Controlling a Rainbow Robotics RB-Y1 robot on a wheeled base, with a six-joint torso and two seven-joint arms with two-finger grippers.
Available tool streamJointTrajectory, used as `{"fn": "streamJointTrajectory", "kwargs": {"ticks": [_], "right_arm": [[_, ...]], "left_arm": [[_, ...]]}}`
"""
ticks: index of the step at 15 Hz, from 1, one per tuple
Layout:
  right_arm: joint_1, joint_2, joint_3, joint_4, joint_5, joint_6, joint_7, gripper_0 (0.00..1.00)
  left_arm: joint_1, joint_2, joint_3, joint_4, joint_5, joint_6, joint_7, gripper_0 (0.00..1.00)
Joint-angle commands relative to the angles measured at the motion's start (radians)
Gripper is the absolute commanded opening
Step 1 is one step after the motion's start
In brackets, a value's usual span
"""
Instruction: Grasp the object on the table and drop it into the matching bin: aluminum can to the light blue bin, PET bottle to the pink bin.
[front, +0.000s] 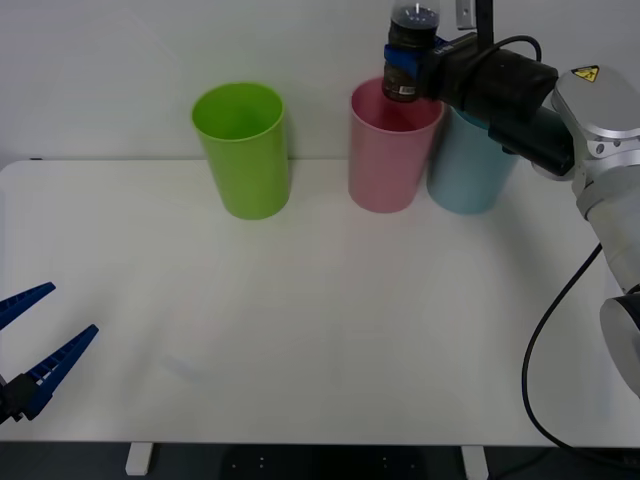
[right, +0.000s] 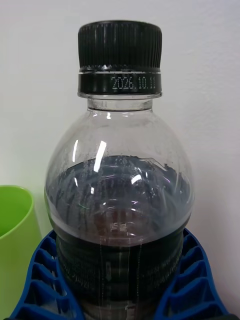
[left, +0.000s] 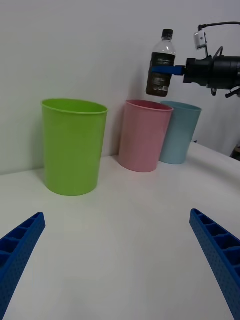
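Right gripper (front: 410, 62): was raised above the far side of the bench, over the pink bin; its blue ribbed fingers (right: 42, 280) were clamped on the PET bottle from both sides.
PET bottle (front: 411, 50): was held upright in the air, clear of the bench, its base just above the pink bin's rim. In the right wrist view the black screw cap (right: 120, 45) sat on top, a date was printed on the ring below it, and a dark label wrapped the body up to the shoulder.
Pink bin (front: 390, 155): stood upright on the bench, between the lime green bin and the light blue bin, directly under the bottle.
Light blue bin (front: 470, 170): stood just beside the pink bin on its right, partly hidden behind the right arm.
Lime green bin (front: 243, 150): stood upright to the left of the pink bin, apart from it.
Left gripper (front: 30, 345): was raised above the near left edge of the bench, its fingers (left: 215, 255) spread wide and holding nothing.
Bench (front: 320, 330): white and flat, carrying the three bins along its far edge.
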Motion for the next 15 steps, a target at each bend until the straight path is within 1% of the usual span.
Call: {"fn": "streamJointTrajectory", "kwargs": {"ticks": [1,2,3,4,5,8,12,13,15], "right_arm": [[0.0,0.0,-0.001,0.0,-0.001,-0.001,0.002,0.0],[0.0,0.0,-0.003,0.0,-0.001,0.001,0.005,0.09],[0.0,0.0,-0.004,0.0,0.001,0.001,0.008,0.53],[0.002,0.0,-0.004,0.0,-0.001,0.001,0.011,0.87],[0.0,0.0,-0.004,0.0,-0.001,0.001,0.019,1.0],[0.002,0.0,-0.006,0.0,-0.001,0.001,0.037,1.0],[0.014,0.0,-0.01,-0.012,-0.039,-0.004,0.057,1.0],[0.029,0.0,-0.016,-0.031,-0.042,-0.004,0.06,1.0],[0.088,-0.005,-0.03,-0.112,-0.042,-0.002,0.06,1.0]], "left_arm": [[0.0,0.0,0.0,0.0,0.0,0.0,0.0,1.0],[0.0,0.0,0.0,0.0,0.0,0.0,0.0,1.0],[0.0,0.0,0.0,0.0,0.0,0.0,0.0,1.0],[0.0,0.0,0.0,0.0,0.0,0.0,0.0,1.0],[0.0,0.0,0.0,0.0,0.0,0.0,0.0,1.0],[0.0,0.0,0.0,0.0,0.0,0.0,0.0,1.0],[0.0,0.0,0.0,0.0,0.0,0.0,0.0,1.0],[0.0,0.0,0.0,0.0,0.0,0.0,0.0,1.0],[0.0,0.0,0.0,0.0,0.0,0.0,0.0,1.0]]}}
